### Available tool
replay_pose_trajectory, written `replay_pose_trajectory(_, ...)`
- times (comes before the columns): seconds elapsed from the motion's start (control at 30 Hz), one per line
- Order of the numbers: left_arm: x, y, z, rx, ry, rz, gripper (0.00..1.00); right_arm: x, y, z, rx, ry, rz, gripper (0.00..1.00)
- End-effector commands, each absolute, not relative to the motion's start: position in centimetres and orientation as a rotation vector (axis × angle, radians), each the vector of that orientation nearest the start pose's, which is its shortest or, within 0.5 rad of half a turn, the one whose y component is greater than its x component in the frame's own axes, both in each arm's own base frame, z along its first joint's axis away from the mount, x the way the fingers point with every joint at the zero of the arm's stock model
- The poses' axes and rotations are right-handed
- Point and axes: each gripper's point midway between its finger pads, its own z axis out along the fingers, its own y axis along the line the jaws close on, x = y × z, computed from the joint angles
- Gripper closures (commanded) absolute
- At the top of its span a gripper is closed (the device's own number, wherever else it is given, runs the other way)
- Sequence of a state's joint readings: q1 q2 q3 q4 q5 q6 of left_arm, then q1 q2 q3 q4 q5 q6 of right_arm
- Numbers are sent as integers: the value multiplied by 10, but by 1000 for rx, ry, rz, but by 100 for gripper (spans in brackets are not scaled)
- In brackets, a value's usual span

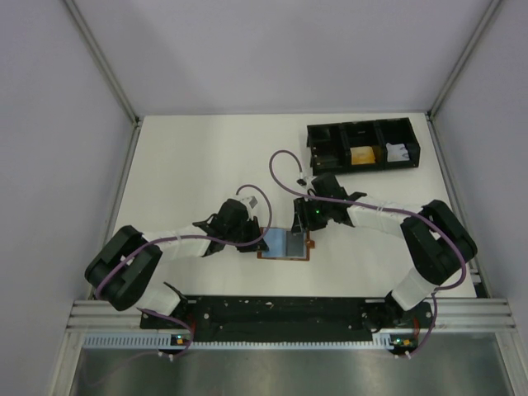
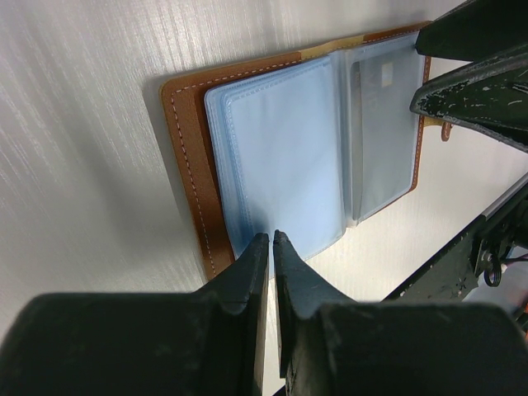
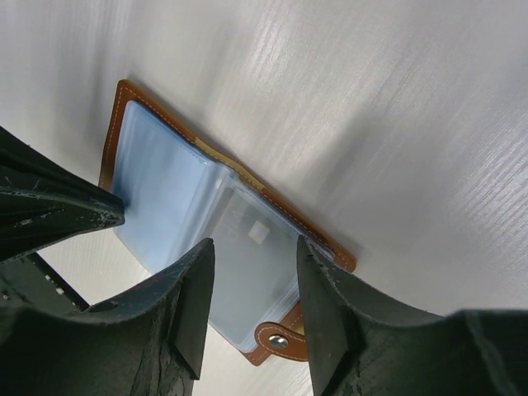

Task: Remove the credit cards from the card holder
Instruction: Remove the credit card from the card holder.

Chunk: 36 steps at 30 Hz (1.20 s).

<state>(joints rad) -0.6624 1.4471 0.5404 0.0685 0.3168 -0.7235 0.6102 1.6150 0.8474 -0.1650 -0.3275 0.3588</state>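
Observation:
The card holder (image 1: 289,244) lies open and flat on the white table, brown leather around bluish clear sleeves (image 2: 276,157). My left gripper (image 2: 271,237) is shut, its tips resting on the near edge of the left sleeve page with nothing visible between them. My right gripper (image 3: 253,245) hangs open just above the right page (image 3: 177,194). A credit card (image 3: 239,276) with a small chip shows through that sleeve between the fingers. The closure tab (image 3: 276,340) with its snap sticks out at the holder's right edge. In the top view both grippers (image 1: 262,238) (image 1: 305,224) flank the holder.
A black three-compartment tray (image 1: 326,136) stands at the back right, holding an orange item (image 1: 360,156) and a white item (image 1: 398,152). Grey walls enclose the table on three sides. A purple cable (image 1: 280,165) loops above the right wrist.

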Motion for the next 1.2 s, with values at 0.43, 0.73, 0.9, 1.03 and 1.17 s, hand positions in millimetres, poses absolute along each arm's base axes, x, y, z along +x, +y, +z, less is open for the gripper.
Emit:
replay_pose_trajectory(0.43,195,-254,15,95,2639,-928,89,276,258,49,-493,2512,683,51)
replay_pose_trajectory(0.73,195,-254,15,95,2641,-926,89,268,265,49,-529,2522,757,54)
replay_pose_trajectory(0.9,196,-254,15,98,2639,-928,89,268,270,54,-546,2507,787,55)
replay_pose_trajectory(1.03,196,-254,15,97,2639,-926,89,268,273,57,-559,2498,807,56)
replay_pose_trajectory(1.17,195,-255,15,98,2640,-929,89,266,274,59,-562,2499,824,58)
